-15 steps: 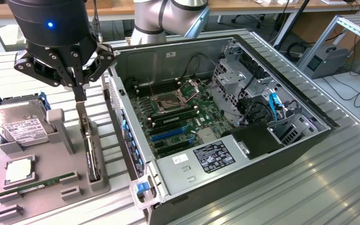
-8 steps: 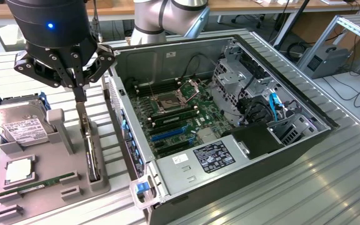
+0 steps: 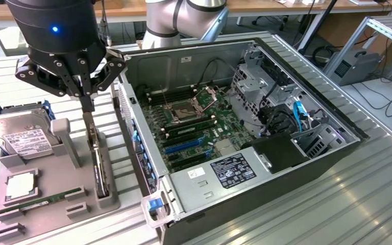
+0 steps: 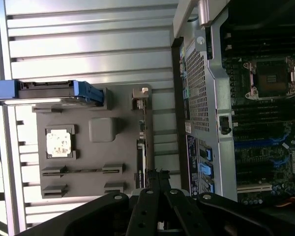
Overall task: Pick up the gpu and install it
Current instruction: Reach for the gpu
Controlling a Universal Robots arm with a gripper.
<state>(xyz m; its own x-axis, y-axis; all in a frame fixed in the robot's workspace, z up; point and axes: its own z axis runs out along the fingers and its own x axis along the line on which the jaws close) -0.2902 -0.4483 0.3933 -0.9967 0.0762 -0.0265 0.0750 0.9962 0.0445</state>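
We see the gripper (image 3: 87,106) with its fingers pressed together and nothing visible between them. It hangs over the grey tray (image 3: 44,218), which lies to the exterior view's left of the open case (image 3: 285,168). The gpu (image 3: 99,163) stands on edge in the tray slot nearest the case, just below the fingertips; we cannot tell whether they touch it. A hard drive (image 3: 19,133) and a RAM stick (image 3: 39,200) sit in the same tray.
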